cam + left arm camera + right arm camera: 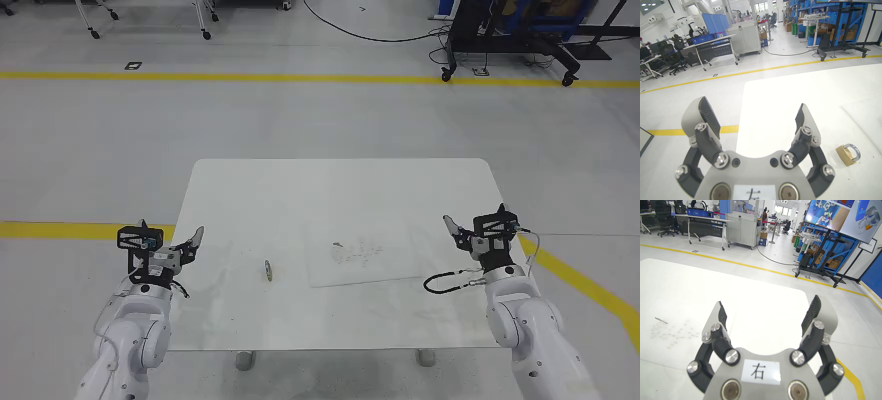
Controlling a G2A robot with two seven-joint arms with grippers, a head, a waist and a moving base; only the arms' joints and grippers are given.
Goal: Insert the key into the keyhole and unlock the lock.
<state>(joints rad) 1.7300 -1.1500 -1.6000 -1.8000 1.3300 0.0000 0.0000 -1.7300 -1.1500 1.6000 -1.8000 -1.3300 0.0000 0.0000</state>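
There is one brass padlock (848, 155), lying flat with its steel shackle, around the tabletop's (340, 190) mid-depth and left of its middle. One small key (661, 320) lies apart from it, toward the middle, on the single thin white sheet (400, 250) that lies a little right of the tabletop's centre; grey smudges mark the sheet beside the key. There are two end effectors. The left end effector (753, 113) hangs over the left edge with its fingers spread apart and nothing between them. The right end effector (768, 306) hangs over the right edge, likewise spread and bare. The tabletop is white with rounded corners. Around it lies a pale floor crossed by yellow lines, with office chairs, wheeled desks, blue shelving and a wall screen beyond.
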